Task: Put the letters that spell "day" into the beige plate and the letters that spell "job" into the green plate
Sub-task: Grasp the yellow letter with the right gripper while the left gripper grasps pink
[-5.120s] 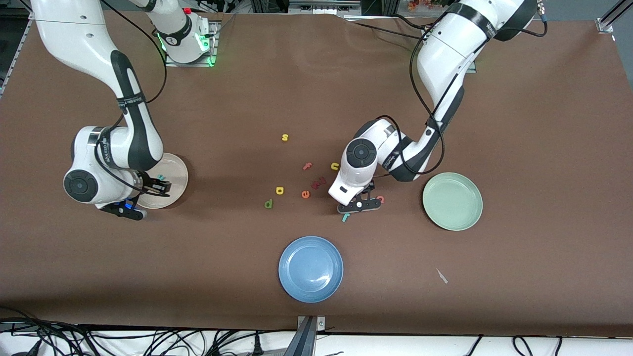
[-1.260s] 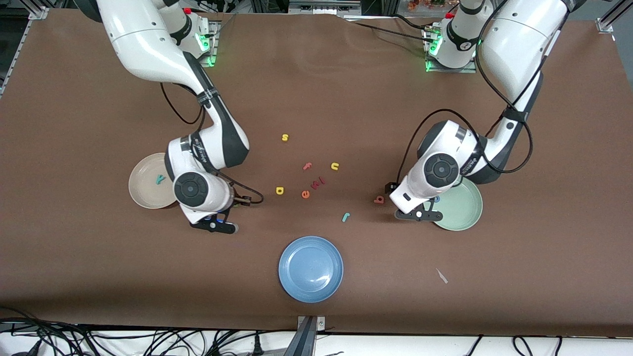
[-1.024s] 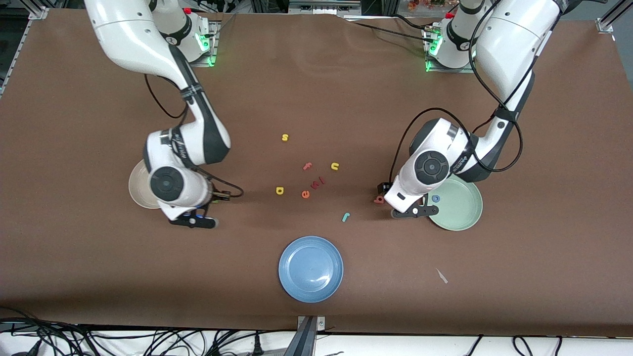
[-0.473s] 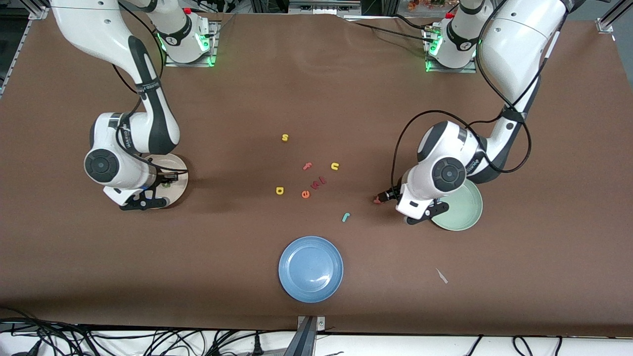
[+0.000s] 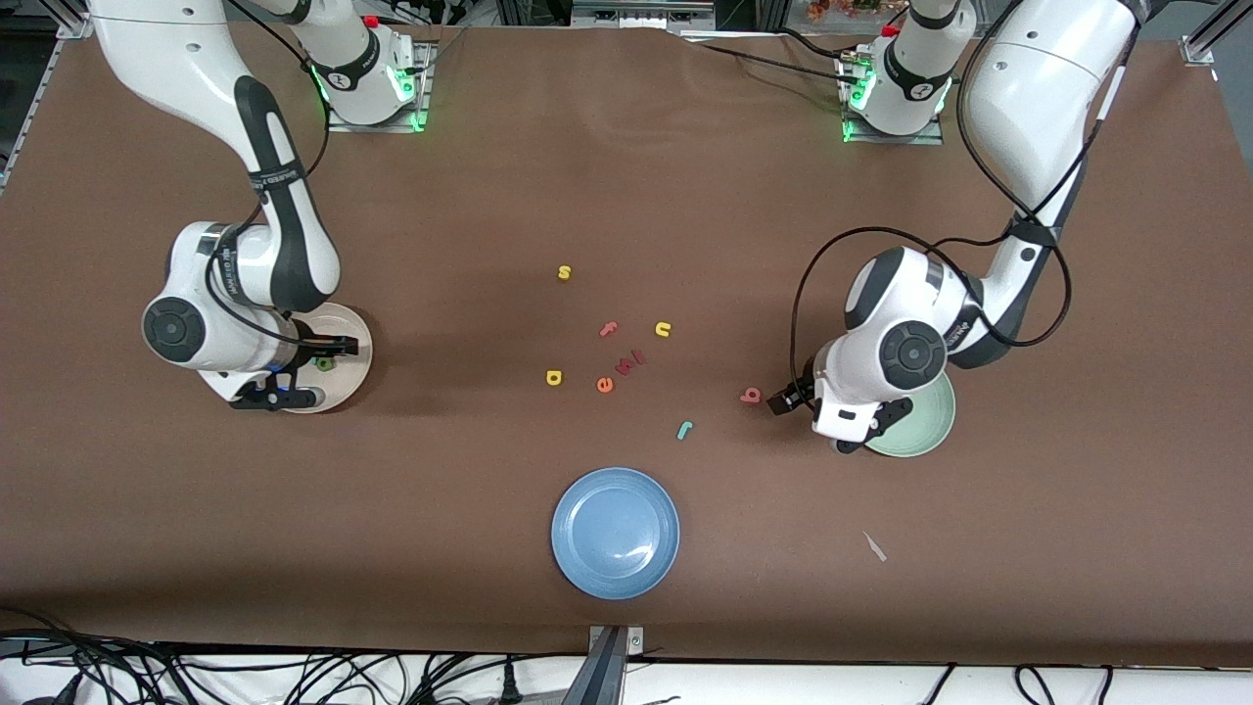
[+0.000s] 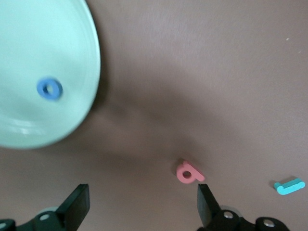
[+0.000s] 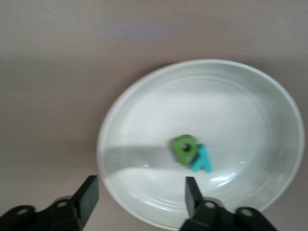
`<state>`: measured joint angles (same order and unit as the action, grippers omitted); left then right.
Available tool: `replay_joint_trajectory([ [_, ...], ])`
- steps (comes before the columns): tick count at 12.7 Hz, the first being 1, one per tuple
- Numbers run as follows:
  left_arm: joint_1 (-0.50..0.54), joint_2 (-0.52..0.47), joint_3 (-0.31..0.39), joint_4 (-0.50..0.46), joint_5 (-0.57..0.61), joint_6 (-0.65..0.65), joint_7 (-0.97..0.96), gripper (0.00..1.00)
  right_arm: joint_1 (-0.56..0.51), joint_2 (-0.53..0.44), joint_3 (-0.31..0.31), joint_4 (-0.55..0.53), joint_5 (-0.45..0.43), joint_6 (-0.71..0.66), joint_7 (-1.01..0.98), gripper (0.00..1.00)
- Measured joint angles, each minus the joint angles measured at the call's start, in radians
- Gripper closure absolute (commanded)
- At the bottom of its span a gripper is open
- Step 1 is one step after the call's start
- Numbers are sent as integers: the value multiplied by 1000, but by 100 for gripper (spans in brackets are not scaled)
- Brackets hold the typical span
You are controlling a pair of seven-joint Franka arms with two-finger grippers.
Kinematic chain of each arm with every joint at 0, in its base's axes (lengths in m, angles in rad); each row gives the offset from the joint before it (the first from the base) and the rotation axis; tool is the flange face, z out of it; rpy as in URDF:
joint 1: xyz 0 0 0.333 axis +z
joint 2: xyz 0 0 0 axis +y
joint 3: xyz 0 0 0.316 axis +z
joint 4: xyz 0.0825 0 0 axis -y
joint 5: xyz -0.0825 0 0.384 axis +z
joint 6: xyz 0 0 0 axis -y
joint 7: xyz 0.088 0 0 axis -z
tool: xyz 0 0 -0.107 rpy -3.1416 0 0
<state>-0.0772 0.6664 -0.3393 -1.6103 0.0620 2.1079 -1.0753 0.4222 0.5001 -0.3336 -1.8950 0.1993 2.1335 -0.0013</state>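
Note:
The beige plate (image 5: pixel 354 338) (image 7: pixel 144 120) holds the dark green d (image 5: pixel 324 363) (image 7: pixel 184 147) and the teal y (image 7: pixel 202 160) side by side. My right gripper (image 7: pixel 141 195) hangs open over that plate's rim, with nothing between its fingers. The blue o (image 6: pixel 49 89) lies in the green plate (image 5: pixel 930 423) (image 6: pixel 57 43). Over bare table between that plate and the pinkish-red b (image 5: pixel 751 396) (image 6: pixel 189 173), my left gripper (image 6: pixel 143 207) stands open and empty. The teal j (image 5: pixel 685 429) (image 6: pixel 289 186) and the yellow a (image 5: pixel 554 377) lie on the table.
Loose letters sit mid-table: yellow s (image 5: pixel 564 272), pink f (image 5: pixel 609 329), yellow u (image 5: pixel 663 330), orange e (image 5: pixel 605 385) and a pink one (image 5: pixel 631 360). A blue plate (image 5: pixel 615 532) lies nearer the front camera. A small scrap (image 5: pixel 874 546) lies toward the left arm's end.
My right gripper swung from mid-table to the beige plate and opened; the green d now lies in the plate. The left gripper drifted slightly toward the green plate, still open.

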Motion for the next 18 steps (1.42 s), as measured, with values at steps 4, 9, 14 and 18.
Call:
replay_joint_trajectory([
  [4,-71,45,1,0,1,119,-346,3,160,14,15,84,1,0,316,0],
  [9,-84,87,9,-1,56,211,-612,15,263,142,53,267,82,3,549,0],
  [14,-88,119,10,-9,58,214,-692,38,263,247,134,401,101,65,566,0],
  [18,-90,124,10,-8,58,217,-703,59,282,313,172,412,101,169,566,6],
])
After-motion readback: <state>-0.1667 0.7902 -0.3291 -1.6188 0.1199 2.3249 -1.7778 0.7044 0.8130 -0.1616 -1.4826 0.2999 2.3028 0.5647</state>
